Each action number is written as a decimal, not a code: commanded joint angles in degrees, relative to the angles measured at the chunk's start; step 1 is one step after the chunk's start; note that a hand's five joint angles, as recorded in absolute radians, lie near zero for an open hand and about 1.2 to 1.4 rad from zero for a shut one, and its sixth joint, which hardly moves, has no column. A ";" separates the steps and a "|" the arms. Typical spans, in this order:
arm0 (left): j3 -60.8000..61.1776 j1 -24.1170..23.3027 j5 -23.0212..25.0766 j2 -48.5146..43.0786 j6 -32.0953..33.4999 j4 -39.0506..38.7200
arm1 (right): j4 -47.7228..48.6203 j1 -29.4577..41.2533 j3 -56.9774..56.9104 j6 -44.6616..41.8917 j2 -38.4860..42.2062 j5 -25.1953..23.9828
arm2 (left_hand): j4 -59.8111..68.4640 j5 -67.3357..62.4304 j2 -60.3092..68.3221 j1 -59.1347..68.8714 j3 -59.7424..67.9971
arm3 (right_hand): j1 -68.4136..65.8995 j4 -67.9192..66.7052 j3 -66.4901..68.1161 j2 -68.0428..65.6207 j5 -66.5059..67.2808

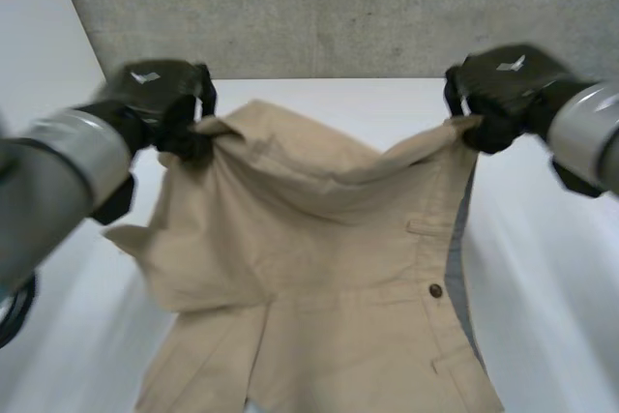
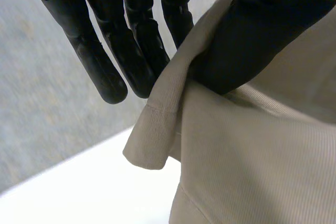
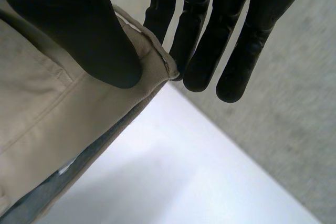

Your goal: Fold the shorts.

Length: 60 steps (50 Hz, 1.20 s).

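Mid-shake, by the look of it: the left hand (image 1: 155, 103) and the right hand (image 1: 503, 89) held the tan shorts (image 1: 319, 268) up by two far corners. The cloth sagged between them above the white table (image 1: 551, 268) and sloped down toward the near side. The step in hand appeared to be a shake-out, with the far edge raised so the shorts could be laid out flat. The next move would likely call for both hands to travel together at one height, so that the slack span came down flat and the loose flap at the left did not tuck under. At left, the left hand was clamped on a hemmed corner, its thumb (image 2: 247, 40) pressing cloth against nearly straight fingers (image 2: 131, 61). Right of the middle, a button (image 1: 435, 290) faced up. At right, the right hand pinched its corner the same way, with the thumb (image 3: 79, 30) over the hem and the fingers (image 3: 210, 40) straight behind it. A grey wall (image 1: 338, 7) stood beyond the far end.
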<state>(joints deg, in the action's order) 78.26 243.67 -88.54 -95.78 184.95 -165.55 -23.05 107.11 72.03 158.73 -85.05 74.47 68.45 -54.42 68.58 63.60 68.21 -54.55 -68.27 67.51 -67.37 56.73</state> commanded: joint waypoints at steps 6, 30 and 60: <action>-22.08 2.07 -0.23 -34.64 5.68 -20.86 | 31.19 4.24 -7.95 -2.55 28.53 14.56 | 11.55 -15.58 11.42 16.40 11.79 | -25.45 -11.73 12.49 -12.63 13.27; -15.78 1.28 0.12 -35.64 13.86 -38.98 | 44.06 6.27 -1.81 -9.40 27.67 18.88 | -58.45 54.42 -58.58 -53.60 -58.21 | 44.55 58.27 -57.51 57.37 -56.73; 27.39 -1.45 -0.41 -8.02 5.42 -22.89 | 26.20 -6.56 35.81 -12.48 10.25 -8.63 | -38.07 34.03 -38.19 -33.22 -37.82 | 34.22 47.94 -47.18 47.04 -46.40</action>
<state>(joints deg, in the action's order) 105.76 240.68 -88.82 -99.69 190.41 -187.03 -2.71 102.64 102.68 147.45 -75.67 67.53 18.89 -8.94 18.74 19.34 18.62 -11.71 -13.44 12.73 -12.83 4.02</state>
